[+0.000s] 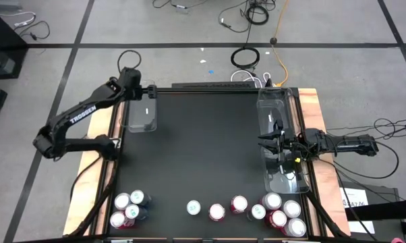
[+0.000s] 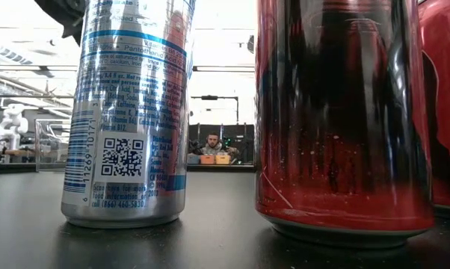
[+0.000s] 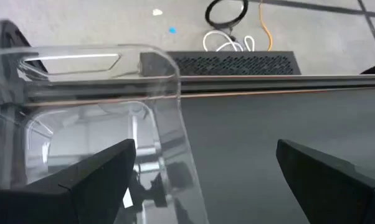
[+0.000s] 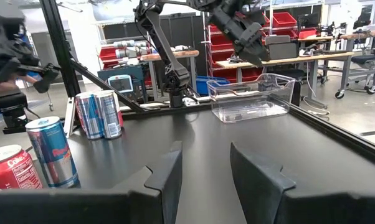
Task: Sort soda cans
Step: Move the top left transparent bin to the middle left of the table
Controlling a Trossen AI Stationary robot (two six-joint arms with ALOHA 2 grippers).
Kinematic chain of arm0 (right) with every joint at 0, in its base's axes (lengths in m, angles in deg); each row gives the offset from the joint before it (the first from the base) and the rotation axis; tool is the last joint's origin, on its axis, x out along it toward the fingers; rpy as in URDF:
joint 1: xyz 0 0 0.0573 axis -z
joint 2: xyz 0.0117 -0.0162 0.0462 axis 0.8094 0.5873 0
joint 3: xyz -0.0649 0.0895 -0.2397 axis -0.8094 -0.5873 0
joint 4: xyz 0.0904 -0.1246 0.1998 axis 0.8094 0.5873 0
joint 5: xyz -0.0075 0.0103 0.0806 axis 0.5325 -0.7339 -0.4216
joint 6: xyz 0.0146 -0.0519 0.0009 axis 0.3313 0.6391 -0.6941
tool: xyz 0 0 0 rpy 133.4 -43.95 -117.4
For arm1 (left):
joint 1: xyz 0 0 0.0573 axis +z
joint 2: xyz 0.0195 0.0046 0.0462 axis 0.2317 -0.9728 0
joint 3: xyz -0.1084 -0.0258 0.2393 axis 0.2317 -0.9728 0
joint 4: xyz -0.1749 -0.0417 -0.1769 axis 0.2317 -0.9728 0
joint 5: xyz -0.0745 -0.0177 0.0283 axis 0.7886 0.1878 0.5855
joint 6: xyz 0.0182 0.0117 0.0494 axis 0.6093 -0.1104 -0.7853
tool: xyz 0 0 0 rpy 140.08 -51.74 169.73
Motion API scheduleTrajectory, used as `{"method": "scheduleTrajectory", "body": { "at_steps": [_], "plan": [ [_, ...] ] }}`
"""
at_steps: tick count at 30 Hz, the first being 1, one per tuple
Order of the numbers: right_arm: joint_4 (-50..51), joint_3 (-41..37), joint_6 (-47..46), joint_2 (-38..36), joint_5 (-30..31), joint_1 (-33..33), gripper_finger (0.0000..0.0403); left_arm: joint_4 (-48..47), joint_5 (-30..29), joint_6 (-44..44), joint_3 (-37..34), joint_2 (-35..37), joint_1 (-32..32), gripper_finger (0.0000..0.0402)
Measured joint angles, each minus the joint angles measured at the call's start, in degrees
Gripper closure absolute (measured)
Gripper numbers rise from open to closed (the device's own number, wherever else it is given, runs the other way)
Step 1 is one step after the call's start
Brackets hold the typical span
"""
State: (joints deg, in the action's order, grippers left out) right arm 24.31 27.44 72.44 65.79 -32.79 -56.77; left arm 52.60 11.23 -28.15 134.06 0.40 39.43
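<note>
- Black table (image 1: 203, 148), grey floor around.
- Cans (image 1: 240, 204) strung along near edge, clustered at both corners.
- Right gripper (image 1: 265, 140) over right bin (image 1: 278, 108), jaws apart, empty.
- Left gripper (image 1: 151, 90) at left bin (image 1: 141, 116), jaws wide apart, empty.

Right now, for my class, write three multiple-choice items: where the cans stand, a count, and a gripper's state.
1. The soda cans stand: A) stacked up; B) along one table edge; C) on the floor.
2. Clear bins on the table: A) one; B) two; C) four.
3. The left gripper is: A) open; B) shut on a can; C) shut on a cable.
Key: B, they line one edge outside the bins; B, one bin at each side; A, its fingers stand wide apart.
</note>
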Motion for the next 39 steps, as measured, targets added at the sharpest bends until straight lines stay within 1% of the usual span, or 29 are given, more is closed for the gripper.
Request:
{"method": "scheduleTrajectory", "body": {
  "at_steps": [4,7,11,18,22,29,34,37,39],
  "plan": [
    [0.0,0.0,0.0,0.0,0.0,0.0,0.0275,0.2,6.4,-0.7,0.0,-2.7,3.1,0.0004],
    [0.0,0.0,0.0,0.0,0.0,0.0,0.0275,0.2,7.7,-1.0,0.0,-4.4,3.4,0.0004],
    [0.0,0.0,0.0,0.0,0.0,0.0,0.0275,-0.1,7.7,0.4,0.0,-6.3,3.1,0.0012],
    [0.0,0.0,0.0,0.0,0.0,0.0,0.0275,-0.1,7.7,3.6,0.0,-8.9,-0.1,0.0053],
    [0.0,0.0,0.0,0.0,0.0,0.0,0.0275,-0.1,5.4,7.2,0.0,-10.6,-2.2,0.0072],
    [0.0,0.0,0.0,0.0,0.0,0.0,0.0275,-0.4,2.5,12.8,0.0,-14.5,-5.6,0.0089],
    [0.0,0.0,0.0,0.0,0.0,0.0,0.0275,-0.8,0.7,17.0,0.0,-17.1,-6.8,0.0104],
    [0.0,0.0,0.0,0.0,0.0,0.0,0.0275,-2.3,0.3,18.7,0.0,-18.2,-6.9,0.0121],
    [0.0,0.0,0.0,0.0,0.0,0.0,0.0275,-3.4,0.1,19.9,0.0,-18.7,-6.9,0.0139]
  ]
}}
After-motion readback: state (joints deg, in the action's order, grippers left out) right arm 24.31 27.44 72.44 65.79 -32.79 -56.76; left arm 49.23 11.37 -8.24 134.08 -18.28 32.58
